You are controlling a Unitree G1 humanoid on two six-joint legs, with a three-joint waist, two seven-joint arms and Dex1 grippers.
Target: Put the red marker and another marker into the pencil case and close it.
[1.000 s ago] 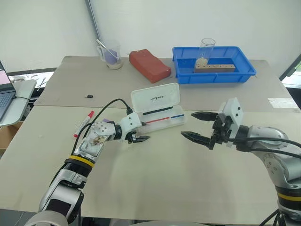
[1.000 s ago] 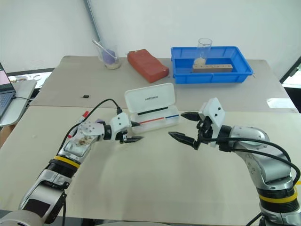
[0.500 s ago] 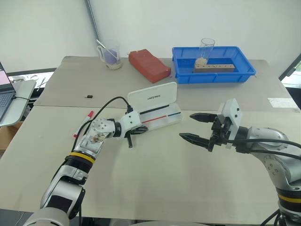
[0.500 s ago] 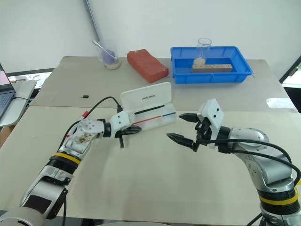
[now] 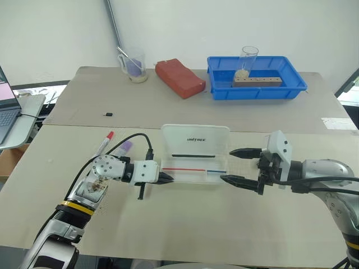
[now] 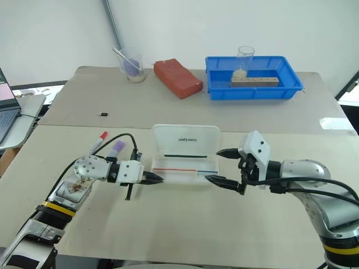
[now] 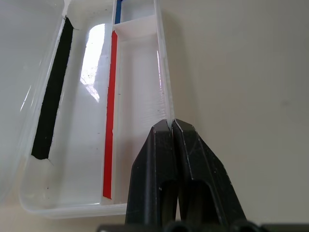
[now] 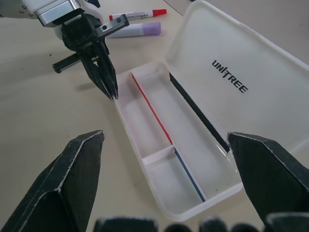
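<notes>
The pencil case (image 5: pixel 194 152) lies open on the tan table (image 5: pixel 185 224), lid tilted back, tray facing up and empty. The left gripper (image 5: pixel 168 178) has its two black fingers pressed together and pinches the case's thin front wall; the tips sit at the case's left front corner, and the left wrist view shows them right against the tray's rim. The right gripper (image 5: pixel 238 166) is spread wide and empty, its fingers just off the case's right end, one level with the lid and one level with the front wall.

The red marker (image 5: pixel 104 142) and the lavender marker (image 5: pixel 124 147) lie side by side on the table well left of the case, behind the left forearm, so neither is packed yet.

The step in hand looks like squaring up the case before loading. To do it well, the left fingers should keep hold of the rim and move gently, so the light plastic tray slides rather than tips or snaps shut; the right gripper can act as a stop at the far end. The left arm is then better placed to fetch the markers.

The lid carries black lettering that reads "UNITREE" (image 8: pixel 230 77).
</notes>
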